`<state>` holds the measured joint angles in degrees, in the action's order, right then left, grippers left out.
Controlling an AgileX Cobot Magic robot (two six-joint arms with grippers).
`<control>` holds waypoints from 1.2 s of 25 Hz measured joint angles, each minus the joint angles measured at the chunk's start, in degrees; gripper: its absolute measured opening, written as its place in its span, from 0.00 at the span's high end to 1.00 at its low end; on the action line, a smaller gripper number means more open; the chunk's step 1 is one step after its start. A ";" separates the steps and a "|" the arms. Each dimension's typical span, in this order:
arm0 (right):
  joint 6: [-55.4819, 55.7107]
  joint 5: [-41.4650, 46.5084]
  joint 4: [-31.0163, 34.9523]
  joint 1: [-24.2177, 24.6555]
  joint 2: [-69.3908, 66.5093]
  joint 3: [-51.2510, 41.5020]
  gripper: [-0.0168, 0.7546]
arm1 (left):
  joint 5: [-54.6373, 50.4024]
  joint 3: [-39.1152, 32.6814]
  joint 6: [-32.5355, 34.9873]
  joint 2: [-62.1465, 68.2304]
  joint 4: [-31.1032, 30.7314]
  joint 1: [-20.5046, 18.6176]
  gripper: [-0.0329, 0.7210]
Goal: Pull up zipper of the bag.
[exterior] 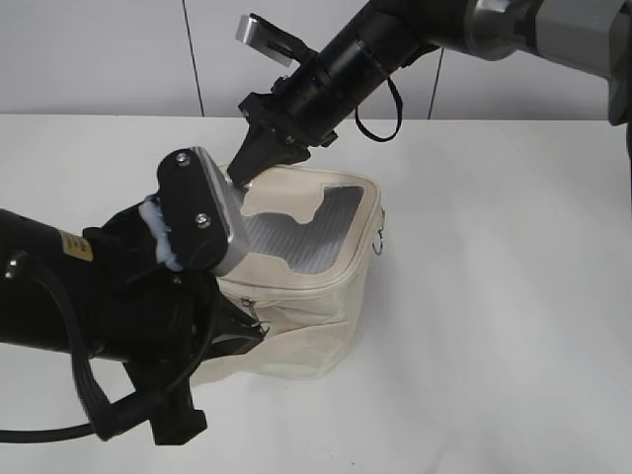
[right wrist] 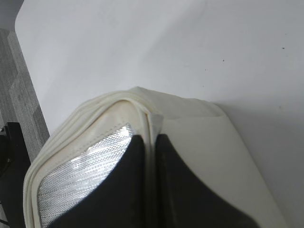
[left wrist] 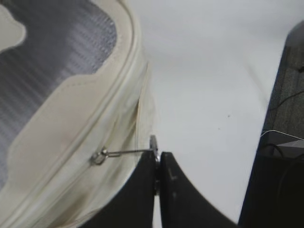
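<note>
Left gripper (left wrist: 157, 159), black tapered fingers pressed together, pinches the thin metal ring pull (left wrist: 153, 145) of the zipper (left wrist: 124, 76) at the near side of the boxy cream fabric bag (exterior: 311, 306), mid-desk. Ribbed grey lid panel (exterior: 296, 239) beyond. Right gripper (right wrist: 153, 142) nips the rim at the bag's far corner.

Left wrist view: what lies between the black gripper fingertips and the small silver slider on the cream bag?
Only the thin metal ring pull, stretched from slider to the left gripper, whose jaws pinch its end.
</note>
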<state>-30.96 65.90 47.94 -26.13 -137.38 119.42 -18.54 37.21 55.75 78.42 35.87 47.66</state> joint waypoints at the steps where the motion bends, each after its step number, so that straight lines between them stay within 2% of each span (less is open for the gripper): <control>1: 0.00 -0.01 -0.05 0.00 0.00 0.00 0.92 | 0.18 0.00 0.00 0.12 0.07 0.21 0.97; 3: 0.00 -0.01 -0.05 0.00 0.00 0.00 0.92 | 0.34 0.00 -1.40 0.12 0.19 -0.04 0.96; 5: -0.06 -0.01 -0.11 0.11 0.00 0.00 0.89 | -1.04 0.00 -2.90 -0.02 0.44 -1.30 0.89; 9: -0.17 0.40 -1.45 1.84 1.16 0.00 0.60 | -7.36 0.00 -4.24 -2.61 0.70 -7.11 0.56; 10: -0.01 0.53 -2.01 2.78 1.80 0.00 0.58 | -9.33 0.00 -4.38 -3.96 0.77 -9.17 0.51; 13: 1.36 0.47 -4.91 6.00 5.54 -0.30 0.57 | -13.46 0.00 -5.20 -8.38 0.89 -16.19 0.52; 16: 1.85 -2.02 -6.38 9.48 11.62 -6.23 0.58 | -15.87 2.41 -5.39 -10.58 0.95 -25.06 0.56; 18: 0.77 -7.73 -6.21 11.61 17.22 -16.38 0.58 | -18.52 6.58 -3.03 -9.48 2.40 -30.55 0.58; 20: -3.57 -17.40 -3.84 13.29 24.91 -29.67 0.58 | -21.60 12.53 1.75 -6.44 5.89 -33.24 0.58; 22: -11.64 -26.63 3.31 14.40 32.71 -45.81 0.58 | -23.97 18.65 6.68 -1.12 9.60 -33.72 0.58; 25: -30.03 -36.69 19.82 14.41 43.15 -65.53 0.58 | -29.63 29.65 10.72 9.44 12.33 -32.61 0.57; 28: -51.15 -38.80 39.53 14.28 48.49 -78.44 0.58 | -35.62 40.63 11.87 20.02 10.84 -30.66 0.50; 30: -61.49 -37.63 49.59 14.28 49.34 -83.59 0.58 | -38.48 47.04 12.21 25.87 9.60 -29.37 0.44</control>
<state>-92.45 28.27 97.53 -11.84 -88.04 35.83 -57.01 84.25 67.96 104.30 45.47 18.29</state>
